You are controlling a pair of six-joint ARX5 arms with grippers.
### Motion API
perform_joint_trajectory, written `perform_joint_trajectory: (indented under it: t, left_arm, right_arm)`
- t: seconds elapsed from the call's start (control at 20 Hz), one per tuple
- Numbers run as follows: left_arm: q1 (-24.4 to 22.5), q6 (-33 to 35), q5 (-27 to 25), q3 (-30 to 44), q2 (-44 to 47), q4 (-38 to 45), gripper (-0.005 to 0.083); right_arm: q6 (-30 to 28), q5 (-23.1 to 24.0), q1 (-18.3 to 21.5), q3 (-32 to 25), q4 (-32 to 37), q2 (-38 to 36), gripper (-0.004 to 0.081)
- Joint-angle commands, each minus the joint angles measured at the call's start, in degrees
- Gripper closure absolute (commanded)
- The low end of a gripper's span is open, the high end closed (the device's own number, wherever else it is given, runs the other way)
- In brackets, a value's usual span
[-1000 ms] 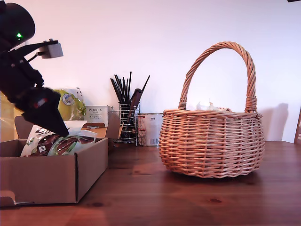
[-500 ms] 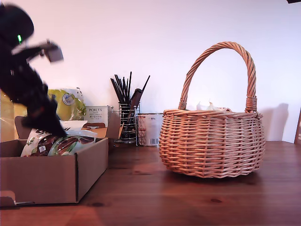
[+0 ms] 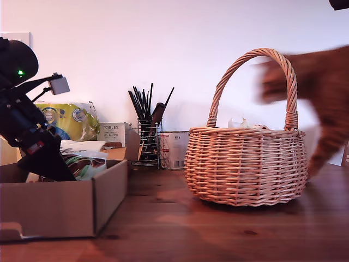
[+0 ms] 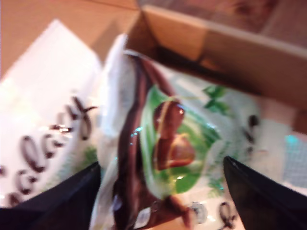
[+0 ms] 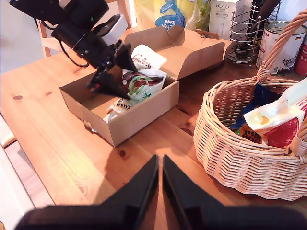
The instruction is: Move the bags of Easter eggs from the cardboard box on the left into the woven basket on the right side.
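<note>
Clearly the risk sits in the cardboard box [image 3: 65,204] at the exterior view's left: my first gripper [image 3: 52,169] is down inside it among the bags, and a shallow pinch on crinkly film could slip off, or drag the neighbouring white bag along. The woven basket [image 3: 245,166] stands well apart toward the exterior view's right, where a blurred orange-brown shape intrudes.

First wrist view: fingers [image 4: 259,191] spread wide, the white-and-green bag [image 4: 168,143] lying between them, not yet clamped.

Second wrist view: my second gripper [image 5: 160,184] hangs over bare table with fingers pressed together, holding nothing; the basket already holds blue and red-and-white bags [image 5: 280,132].
</note>
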State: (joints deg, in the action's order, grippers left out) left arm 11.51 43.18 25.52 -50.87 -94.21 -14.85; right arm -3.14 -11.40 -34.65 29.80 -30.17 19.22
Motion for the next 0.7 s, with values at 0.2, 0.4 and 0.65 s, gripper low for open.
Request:
perform_joint_trajectory:
  t: [0.2,0.4,0.65]
  left_arm:
    - [4.57,-3.28,0.96,1.05,-5.70,-1.14,0.0222]
    - [5.62,-3.30,-0.13,1.03,-7.67,0.15,0.0521]
    - [5.49,-3.32,-1.20,-0.50,-5.49,-2.80,0.0700]
  right_arm:
    - [-1.03,1.53,-0.46,0.63,0.72,1.16,0.0782]
    - [-1.09,1.53,-0.46,0.63,0.66,1.97,0.0782]
    - [-1.09,1.53,-0.46,0.63,1.01,3.48,0.0782]
